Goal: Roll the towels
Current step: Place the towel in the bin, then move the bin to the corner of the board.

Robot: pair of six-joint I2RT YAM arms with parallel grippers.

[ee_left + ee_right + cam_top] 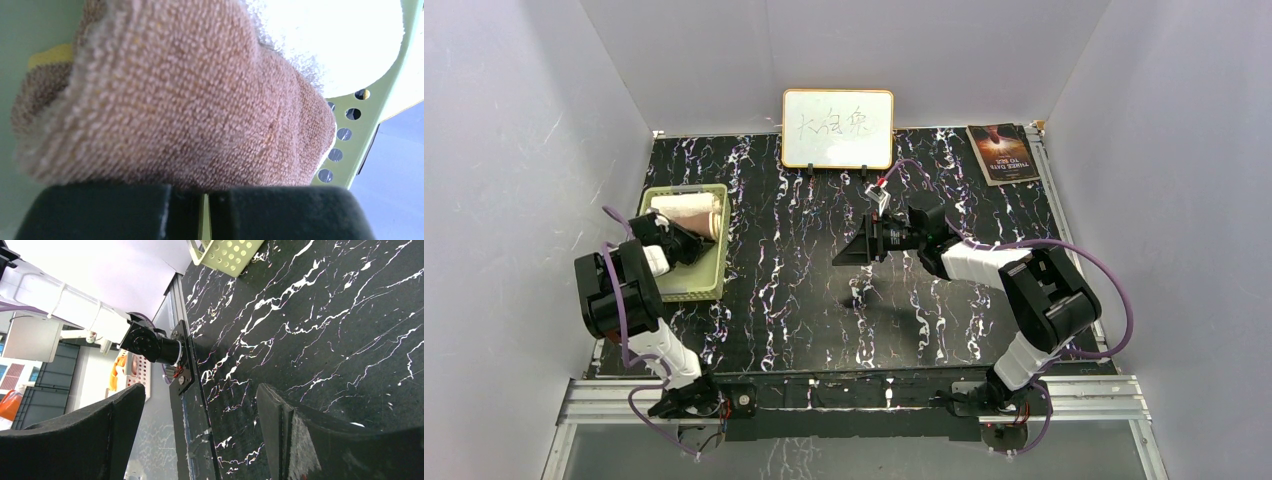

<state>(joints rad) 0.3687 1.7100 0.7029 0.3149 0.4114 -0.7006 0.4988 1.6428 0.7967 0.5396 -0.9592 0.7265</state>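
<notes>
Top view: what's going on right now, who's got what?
A rolled towel lies in the green basket at the table's left edge. The left gripper is down in the basket with its jaws shut, right against the terry cloth. Whether it pinches any cloth is unclear. The right gripper hangs open above mid-table, holding nothing.

My left gripper (206,212) sat at six o'clock, its black fingers (100,212) pressed together. Just above them a tan terry towel (190,100) bulged across most of the view, with washed-out white terry (325,35) at one o'clock. The wall of the pale green basket (372,115), pierced with round holes, ran down at three o'clock.
</notes>
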